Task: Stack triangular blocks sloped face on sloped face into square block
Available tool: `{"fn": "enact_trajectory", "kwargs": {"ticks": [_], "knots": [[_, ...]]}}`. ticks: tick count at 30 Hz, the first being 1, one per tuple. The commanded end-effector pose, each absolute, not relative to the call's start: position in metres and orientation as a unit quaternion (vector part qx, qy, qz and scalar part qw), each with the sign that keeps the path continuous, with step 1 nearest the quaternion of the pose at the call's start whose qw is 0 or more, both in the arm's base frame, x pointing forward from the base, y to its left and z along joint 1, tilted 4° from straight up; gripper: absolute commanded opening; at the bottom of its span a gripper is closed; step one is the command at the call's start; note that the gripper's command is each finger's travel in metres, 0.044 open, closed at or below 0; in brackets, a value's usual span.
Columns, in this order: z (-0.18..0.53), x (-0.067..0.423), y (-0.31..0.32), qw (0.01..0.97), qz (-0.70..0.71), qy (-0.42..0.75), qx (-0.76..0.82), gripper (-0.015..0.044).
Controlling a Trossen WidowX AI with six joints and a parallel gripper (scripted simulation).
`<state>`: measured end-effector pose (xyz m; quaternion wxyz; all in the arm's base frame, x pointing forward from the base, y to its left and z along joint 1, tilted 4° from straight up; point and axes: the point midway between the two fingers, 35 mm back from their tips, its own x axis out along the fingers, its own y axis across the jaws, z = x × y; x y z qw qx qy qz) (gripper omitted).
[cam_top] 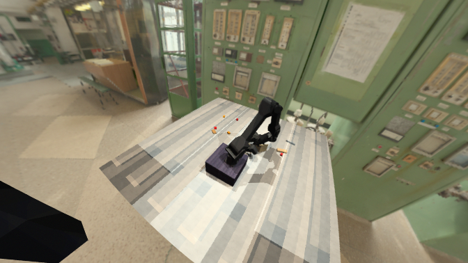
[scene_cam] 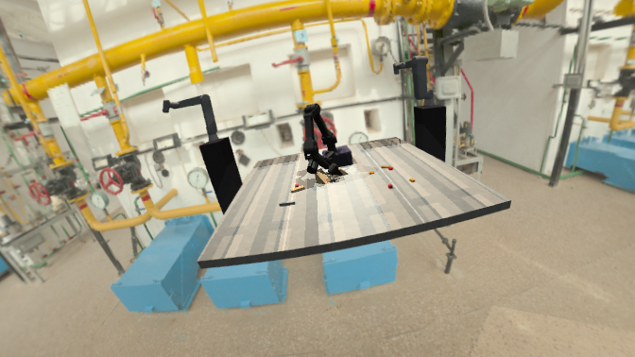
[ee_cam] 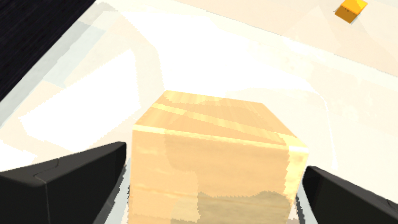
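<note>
A pale wooden triangular block (ee_cam: 212,130) (cam_top: 263,147) (scene_cam: 323,178) lies on the striped table (cam_top: 292,209) (scene_cam: 359,217), close to the arm's dark base (cam_top: 224,168). In the wrist view it fills the middle, with a ridge across it and a face sloping down away from the camera. My gripper (ee_cam: 216,162) (cam_top: 256,149) (scene_cam: 326,170) is open and low over this block, one finger on each side, with a gap to both. I cannot make out the second triangular block in any view; the arm hides the spot beside the first one.
Small loose pieces lie around: an orange cube (ee_cam: 351,10), an orange stick (cam_top: 282,150) (scene_cam: 297,189), a red bit (cam_top: 281,154), a dark stick (cam_top: 290,142) (scene_cam: 286,204), and more orange and red bits (cam_top: 214,131) farther off. The base (ee_cam: 30,30) is just left of the block.
</note>
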<state>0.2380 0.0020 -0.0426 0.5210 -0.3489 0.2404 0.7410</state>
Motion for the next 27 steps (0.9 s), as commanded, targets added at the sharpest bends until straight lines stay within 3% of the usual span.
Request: {"fn": "enact_trajectory", "kwargs": {"ticks": [1,11,17,24,27], "knots": [[-0.0443,0.2347,0.003,0.523,0.742,0.24,-0.344,0.044],[-0.0443,0.2346,0.0028,0.523,0.742,0.24,-0.344,0.044],[-0.0438,0.2357,0.0019,0.522,0.741,0.242,-0.346,0.0282],[-0.0438,0.2357,0.0019,0.522,0.741,0.242,-0.346,0.0236],[-0.0438,0.2357,0.0019,0.522,0.741,0.242,-0.346,0.0157]]}}
